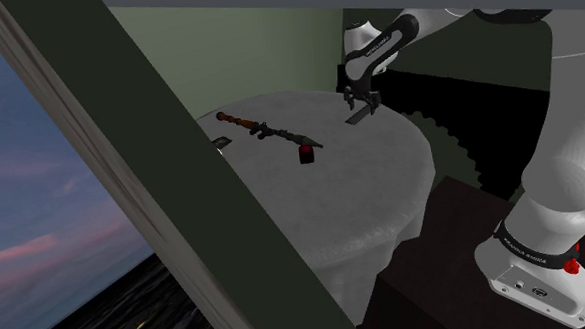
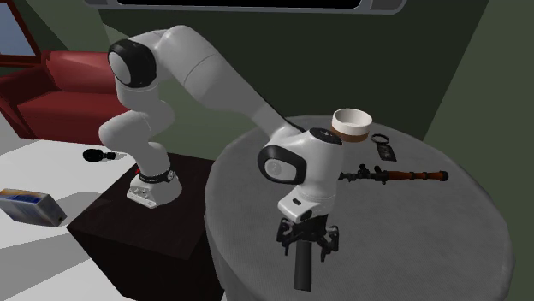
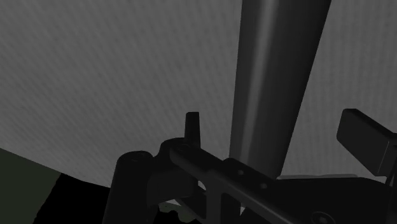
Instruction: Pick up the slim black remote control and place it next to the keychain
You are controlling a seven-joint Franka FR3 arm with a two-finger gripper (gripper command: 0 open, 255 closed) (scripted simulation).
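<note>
Black and two-fingered, the gripper (image 2: pixel 306 248) hangs low over the near edge of the round table (image 2: pixel 428 248) as the second exterior view shows it, pointing straight down with its fingers spread. They straddle the slim, dark grey bar-shaped remote control (image 2: pixel 302 272), with a gap showing on either side in the wrist view, so nothing is gripped. The remote lies flat on the tabletop close to the rim, a long smooth slab with softly rounded edges. The table's top is a pale grey, faintly mottled surface that drapes like cloth over the sides. Well apart from the remote, across the table, rests the keychain (image 2: pixel 382 145), a small dark flat tag on a thin ring. Just beside it stretches a long brown ribbed rod with a dark fitted end (image 2: pixel 402 176). Past the arm's wrist stands a pale round cup with a tan band (image 2: pixel 352 124). In the shoulder view a small dark red block (image 1: pixel 305 153) sits at the rod's nearer end. Around all this, the walls are a dull dark green, and a red sofa (image 2: pixel 51 81) stands in the corner on a white floor. The arm rises from a dark brown box stand (image 2: pixel 145 227). A broad window frame (image 1: pixel 130 144) slants across a dusky pink and blue sky.
</note>
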